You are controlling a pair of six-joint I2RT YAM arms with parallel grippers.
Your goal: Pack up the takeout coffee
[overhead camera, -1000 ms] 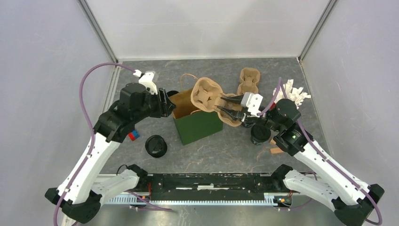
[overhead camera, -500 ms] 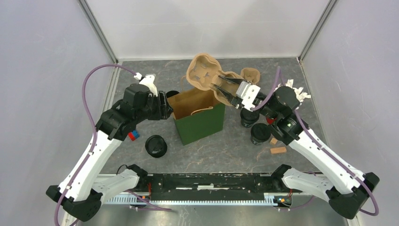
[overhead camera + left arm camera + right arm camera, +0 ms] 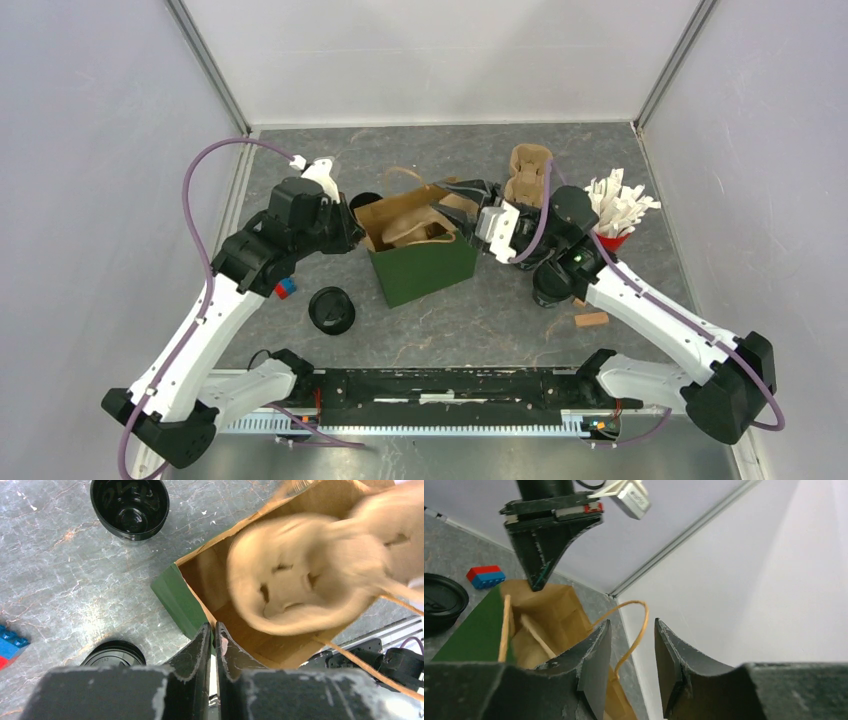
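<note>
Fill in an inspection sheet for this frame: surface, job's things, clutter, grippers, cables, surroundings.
Surface: grey mottled table; no spills seen.
Job's things: lidded cup left of the bag; open cup behind the bag's left corner; third cup partly under the right arm. A carrier is in the bag; no cup seen in it.
Clutter: second carrier, red cup of packets, blue-red brick, tan block.
Grippers: left gripper shut on the bag's rim; right gripper open over the bag.
Cables: purple cable looped along each arm; no snag seen.
Surroundings: pale walls; nothing else seen.
</note>
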